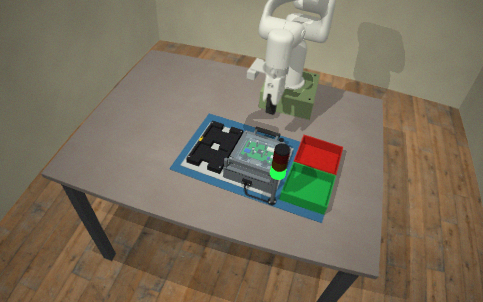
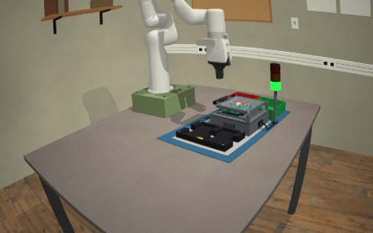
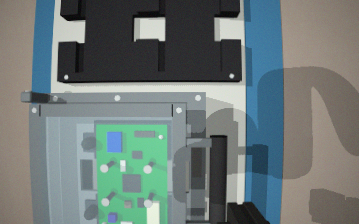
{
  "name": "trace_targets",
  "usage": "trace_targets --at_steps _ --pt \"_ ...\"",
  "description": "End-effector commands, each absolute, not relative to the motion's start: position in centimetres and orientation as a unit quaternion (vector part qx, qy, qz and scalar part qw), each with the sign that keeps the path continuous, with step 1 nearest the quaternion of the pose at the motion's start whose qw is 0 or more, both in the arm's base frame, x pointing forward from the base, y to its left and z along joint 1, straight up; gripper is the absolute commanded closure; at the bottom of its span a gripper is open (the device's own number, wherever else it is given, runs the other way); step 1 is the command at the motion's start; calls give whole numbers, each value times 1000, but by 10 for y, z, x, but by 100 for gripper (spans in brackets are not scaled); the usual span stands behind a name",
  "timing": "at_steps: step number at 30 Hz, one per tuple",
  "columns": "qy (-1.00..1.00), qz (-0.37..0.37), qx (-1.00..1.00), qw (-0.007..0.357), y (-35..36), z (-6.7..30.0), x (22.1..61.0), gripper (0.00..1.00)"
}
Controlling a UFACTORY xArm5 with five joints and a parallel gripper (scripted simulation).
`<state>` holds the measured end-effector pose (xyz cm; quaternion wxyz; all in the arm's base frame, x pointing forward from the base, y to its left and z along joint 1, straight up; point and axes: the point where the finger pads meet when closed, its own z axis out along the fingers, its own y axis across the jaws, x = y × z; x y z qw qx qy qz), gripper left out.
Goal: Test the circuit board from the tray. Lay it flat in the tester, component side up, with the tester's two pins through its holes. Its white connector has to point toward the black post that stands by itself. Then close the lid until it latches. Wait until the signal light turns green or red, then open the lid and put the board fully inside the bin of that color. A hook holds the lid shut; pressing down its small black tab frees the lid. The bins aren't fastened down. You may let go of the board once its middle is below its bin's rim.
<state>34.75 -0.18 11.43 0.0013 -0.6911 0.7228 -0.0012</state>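
Gripper closed on nothing, green light showing

Top view: the gripper (image 1: pixel 270 111) (image 2: pixel 219 77), fingers pressed together and empty, hangs near the tester (image 1: pixel 249 175) (image 2: pixel 234 123) (image 3: pixel 196 102). The signal light (image 1: pixel 278 173) (image 2: pixel 275 86) glows green. The red bin (image 1: pixel 318 156) and green bin (image 1: pixel 307 189) (image 2: pixel 276 109) stand beside the tester.

Exterior view: the lid (image 1: pixel 234 156) (image 2: pixel 226 106) (image 3: pixel 39 165) lies over the tester, the fingers well above it.

Wrist view: the circuit board (image 1: pixel 258 151) (image 2: pixel 232 112) (image 3: pixel 131 183) sits inside, beneath the clear lid.

Testing looks finished; opening seems next. That calls for pressing the hook's black tab with closed fingertips, then lifting the lid.
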Motion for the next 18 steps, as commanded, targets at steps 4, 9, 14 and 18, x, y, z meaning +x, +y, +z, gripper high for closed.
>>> trace_targets --at_steps 4,9,14,18 --pt "723 -2 -691 2 -2 119 349 100" --pt "723 -2 -691 2 -2 121 349 100" --pt "723 -2 -691 2 -2 122 349 100" --pt "725 -2 -689 2 -2 122 349 100"
